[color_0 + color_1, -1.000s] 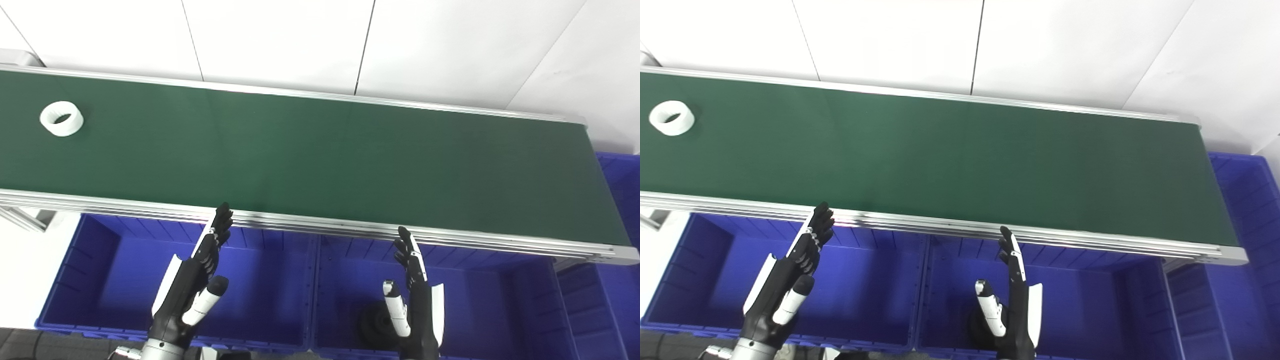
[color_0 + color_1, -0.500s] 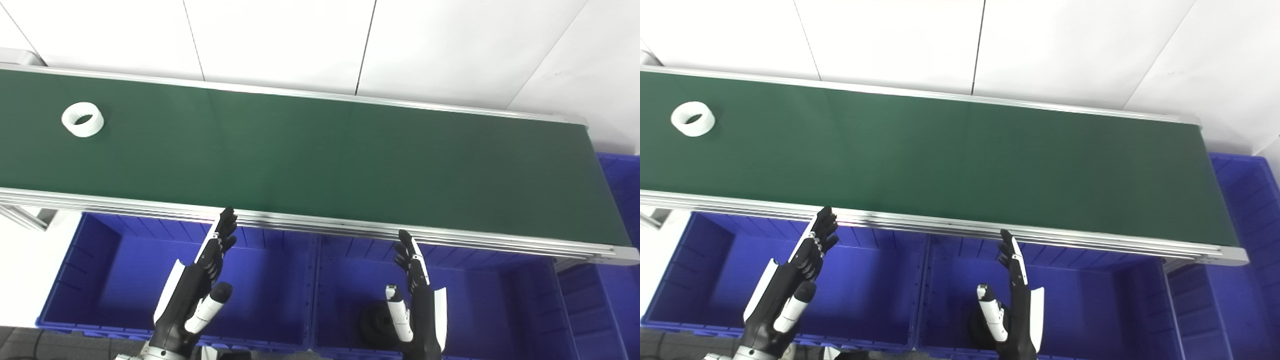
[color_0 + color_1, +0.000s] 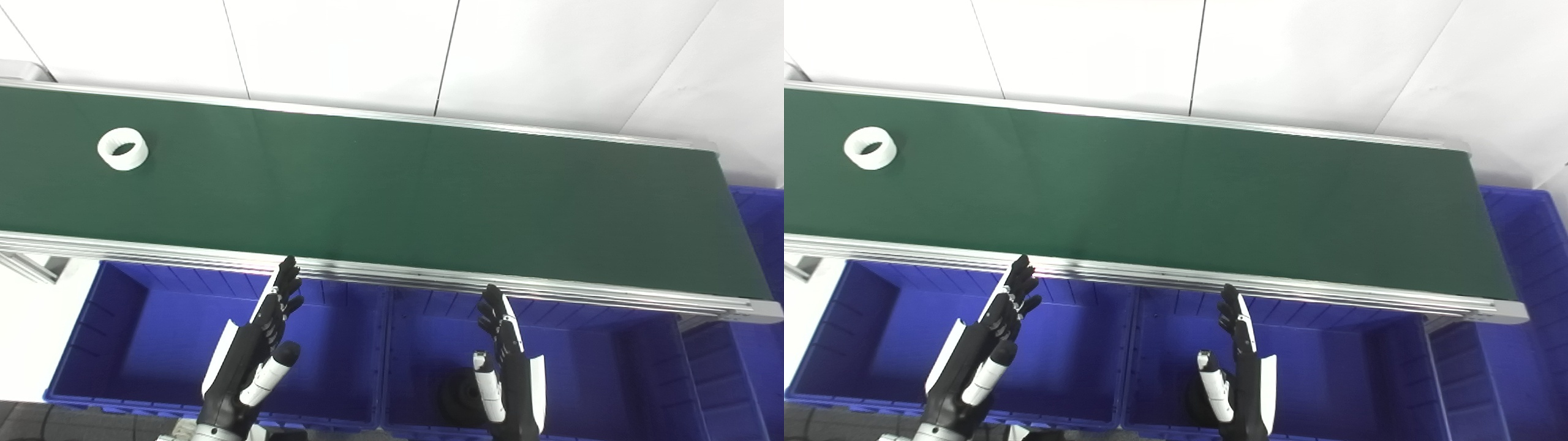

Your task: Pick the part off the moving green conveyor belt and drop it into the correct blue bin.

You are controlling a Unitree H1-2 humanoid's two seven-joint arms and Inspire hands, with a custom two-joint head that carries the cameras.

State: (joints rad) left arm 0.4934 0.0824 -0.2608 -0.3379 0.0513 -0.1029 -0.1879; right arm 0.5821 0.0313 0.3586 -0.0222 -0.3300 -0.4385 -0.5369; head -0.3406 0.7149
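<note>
Ring (image 3: 122, 149) far-left on belt (image 3: 429, 196) | both hands below near rail, empty

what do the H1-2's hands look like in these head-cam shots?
Both match: the left hand and right hand have slim black segmented fingers, a thumb with a white shell and dark tip, and a white panel along the outer edge of a black palm. The left ends in a silvery wrist. No cables or markings visible.

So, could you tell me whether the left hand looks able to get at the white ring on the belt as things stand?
Probably not yet: the left hand hovers open over the blue bin, and the white ring lies far up-left on the green belt. Nothing blocks the way.
</note>
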